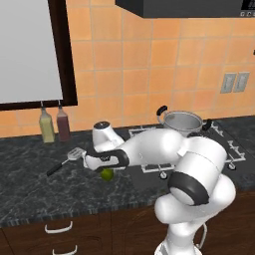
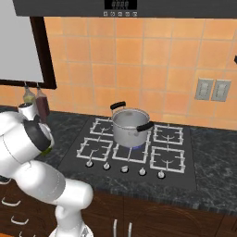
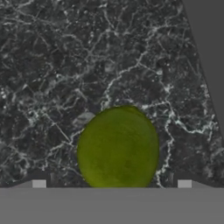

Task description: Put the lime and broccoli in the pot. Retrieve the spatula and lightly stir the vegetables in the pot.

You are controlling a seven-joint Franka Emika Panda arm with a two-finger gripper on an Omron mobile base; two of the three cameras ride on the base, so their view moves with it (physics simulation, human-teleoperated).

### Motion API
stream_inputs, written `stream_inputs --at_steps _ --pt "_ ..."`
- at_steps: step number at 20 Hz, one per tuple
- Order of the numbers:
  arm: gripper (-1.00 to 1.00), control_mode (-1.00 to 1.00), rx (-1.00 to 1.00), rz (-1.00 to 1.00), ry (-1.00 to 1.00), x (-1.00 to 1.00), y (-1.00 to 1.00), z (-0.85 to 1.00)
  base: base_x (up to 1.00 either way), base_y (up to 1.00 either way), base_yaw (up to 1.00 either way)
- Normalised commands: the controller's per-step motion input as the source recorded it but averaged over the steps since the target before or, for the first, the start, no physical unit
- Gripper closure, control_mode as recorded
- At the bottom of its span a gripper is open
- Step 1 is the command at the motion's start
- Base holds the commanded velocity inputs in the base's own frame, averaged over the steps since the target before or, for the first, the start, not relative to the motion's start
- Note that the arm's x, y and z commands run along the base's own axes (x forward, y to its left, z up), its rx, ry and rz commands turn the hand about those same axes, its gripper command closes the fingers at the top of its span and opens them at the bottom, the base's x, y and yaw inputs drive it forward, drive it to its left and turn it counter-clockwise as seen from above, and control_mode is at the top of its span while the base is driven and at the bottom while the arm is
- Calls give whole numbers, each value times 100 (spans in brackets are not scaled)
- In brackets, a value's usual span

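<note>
My jaws [image 3: 111,186] stand wide apart over the lime [image 3: 118,148], which sits on the dark table [image 3: 52,65] left of the stove. It seems slightly off-centre; if so, a closing pad could roll it away.

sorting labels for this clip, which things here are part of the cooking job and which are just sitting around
Part of the job:
- lime, on the dark counter under the open gripper
- pot, on the stove
- spatula, lying flat on the counter left of the lime

Just sitting around:
- two bottles by the wall
- wall outlets
</note>
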Motion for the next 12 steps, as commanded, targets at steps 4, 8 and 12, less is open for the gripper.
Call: stream_inputs --at_steps 4,8,12 --pt "-100 -100 0 -1 0 0 0 -27 0 0 0" --pt "100 -100 0 -1 -5 0 0 -18 0 0 0" --pt "100 -100 0 -1 -1 0 -2 -4 0 0 0"
